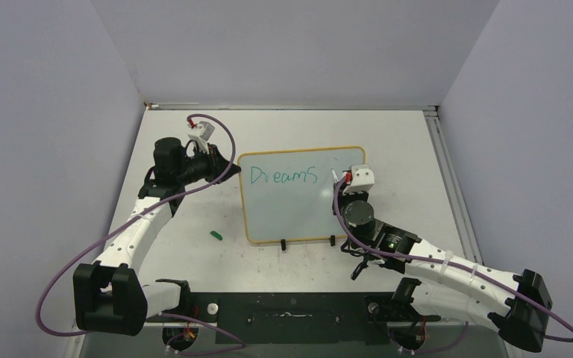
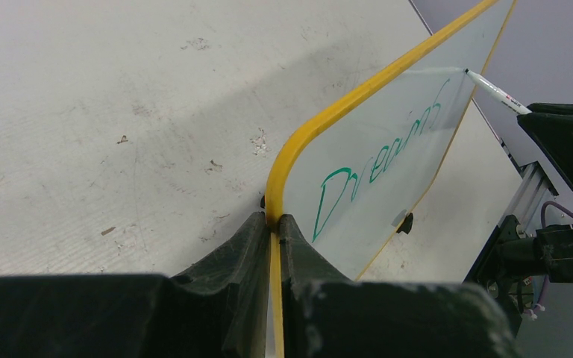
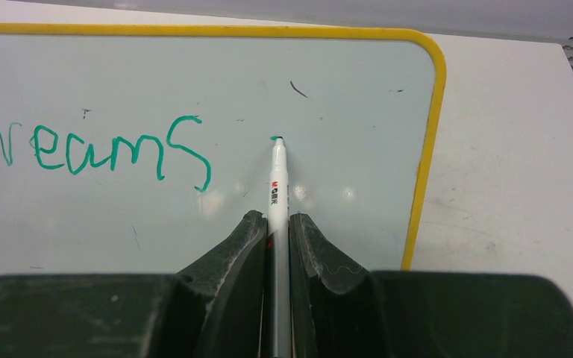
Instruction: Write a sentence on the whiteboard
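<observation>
The whiteboard (image 1: 298,216) with its yellow frame stands tilted on two black clip feet mid-table. Green text on it reads "Dreams" (image 1: 283,175), seen too in the right wrist view (image 3: 112,153) and the left wrist view (image 2: 377,160). My left gripper (image 1: 227,160) is shut on the board's upper left frame edge (image 2: 274,224). My right gripper (image 1: 341,179) is shut on a white marker (image 3: 278,183). Its tip touches the board just right of the "s", beside a small green dot. The marker also shows in the left wrist view (image 2: 496,91).
A small green marker cap (image 1: 216,236) lies on the table left of the board's lower corner. Grey walls close in the table on three sides. A metal rail (image 1: 448,171) runs along the right edge.
</observation>
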You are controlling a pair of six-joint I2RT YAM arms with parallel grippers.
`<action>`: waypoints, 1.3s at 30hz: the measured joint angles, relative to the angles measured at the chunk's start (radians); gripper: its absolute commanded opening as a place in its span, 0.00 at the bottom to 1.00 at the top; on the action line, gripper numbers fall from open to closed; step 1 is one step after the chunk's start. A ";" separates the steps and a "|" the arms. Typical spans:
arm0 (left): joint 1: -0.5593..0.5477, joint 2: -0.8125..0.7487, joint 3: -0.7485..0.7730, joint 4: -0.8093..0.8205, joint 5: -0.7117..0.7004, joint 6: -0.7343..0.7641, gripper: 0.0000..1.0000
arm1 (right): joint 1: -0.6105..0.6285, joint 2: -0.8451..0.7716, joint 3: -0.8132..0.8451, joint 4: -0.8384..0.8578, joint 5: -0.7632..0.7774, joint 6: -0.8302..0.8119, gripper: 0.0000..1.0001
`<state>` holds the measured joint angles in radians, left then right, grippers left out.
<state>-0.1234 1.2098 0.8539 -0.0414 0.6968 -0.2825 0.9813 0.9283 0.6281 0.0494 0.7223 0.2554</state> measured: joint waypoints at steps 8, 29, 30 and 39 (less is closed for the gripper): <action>0.000 0.000 0.000 0.000 0.000 0.002 0.06 | 0.000 -0.003 0.000 -0.020 0.011 0.026 0.05; 0.000 0.000 0.000 -0.005 0.000 0.002 0.06 | 0.069 -0.014 -0.024 -0.142 0.045 0.126 0.05; -0.001 0.000 0.000 -0.006 0.000 0.002 0.07 | 0.070 -0.015 -0.024 -0.142 0.049 0.126 0.05; -0.005 -0.005 0.000 -0.010 0.019 -0.003 0.36 | 0.069 -0.042 -0.008 -0.151 0.079 0.067 0.05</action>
<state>-0.1280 1.2045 0.8539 -0.0517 0.7162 -0.2852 1.0500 0.8864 0.6197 -0.1017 0.8013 0.3222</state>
